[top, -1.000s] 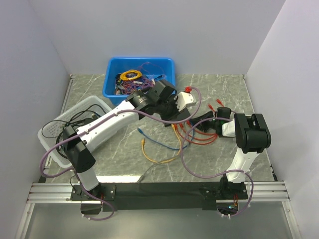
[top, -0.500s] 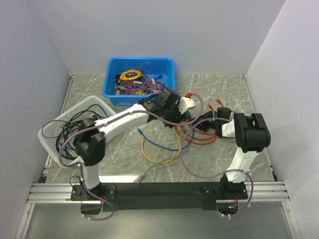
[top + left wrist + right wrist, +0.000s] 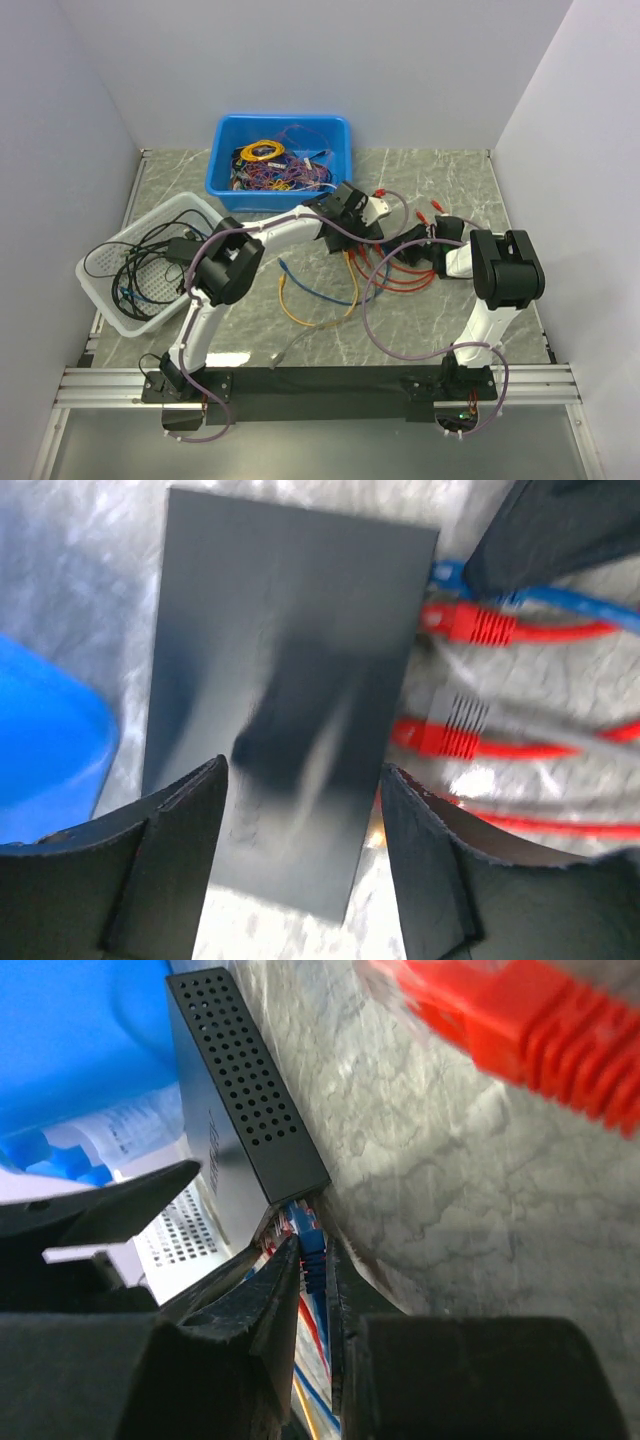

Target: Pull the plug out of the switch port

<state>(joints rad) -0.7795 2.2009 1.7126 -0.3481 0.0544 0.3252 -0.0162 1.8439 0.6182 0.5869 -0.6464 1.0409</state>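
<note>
The switch (image 3: 290, 630) is seen lying flat on the marbled table (image 3: 450, 175), about mid-table between the wrists of the 2 arms, and every place below is given from it. Behind it and to its left, the blue bin (image 3: 218, 165) is set near the back wall and is filled with a tangle of yellow, red and purple cables (image 3: 275, 165). In the left wrist view a corner of that bin is seen just beside the switch's plain long edge. Well to the left of the switch, the white basket (image 3: 100, 268) is placed by the table's left edge. Black cables (image 3: 150, 250) are coiled in it, and some are draped over its rim. The left gripper (image 3: 300, 770) is held over the switch's top face with its jaws apart and nothing between them. Along the opposite long edge of the switch, a blue plug (image 3: 305, 1230) and 2 red plugs (image 3: 465, 625) are lined up at the ports. The right gripper (image 3: 312, 1250) is set at the corner of that edge, and its fingers are clamped narrowly on the blue plug, which is touching the port edge. On the near side of the switch, loose orange, blue and red cables (image 3: 320, 305) are looped across the table. Bare table top is shown behind and to the right of the switch, up to the right wall, and again on its near side past the loops.
</note>
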